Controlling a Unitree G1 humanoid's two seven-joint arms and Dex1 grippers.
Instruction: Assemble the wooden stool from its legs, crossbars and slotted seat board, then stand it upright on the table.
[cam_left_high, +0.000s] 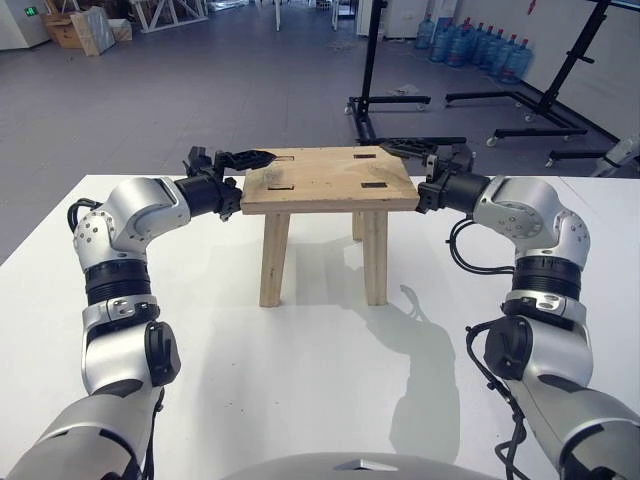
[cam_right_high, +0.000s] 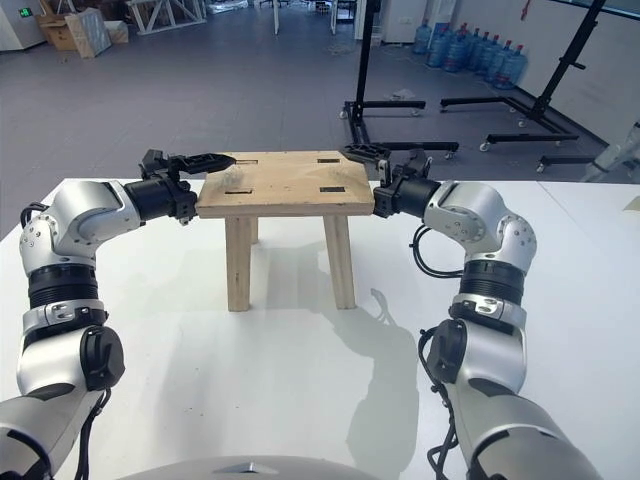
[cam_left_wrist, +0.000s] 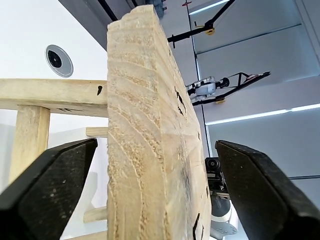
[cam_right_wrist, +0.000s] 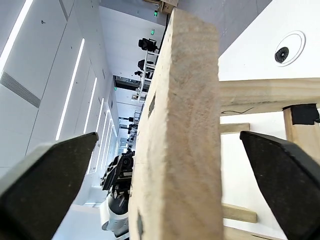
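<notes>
While the stool stands upright on the white desk, the head views show its seat board lying with its long axis straight across, from one arm to the other. The left fingers sit at the board's left end and the right fingers at its right end, so each arm is as near as the other. At both ends one finger reaches over the top face. The pale, rough-sawn board carries dark rectangular slots, and the legs beneath splay a little.

From the left wrist, the board's end grain runs up the middle, between the two black fingers. They are spread apart, with a clear gap on either side of the wood, so they straddle the edge without pinching it. A crossbar and a leg show on the underside.

From the right wrist the same holds: the board end stands midway between wide-spread fingers, touching neither, with a crossbar below the seat.

The assembly looks finished. Any next move likely turns on the thin edge lying squarely between each pair: closing would clamp it, and drawing outward along the long axis would clear it.
</notes>
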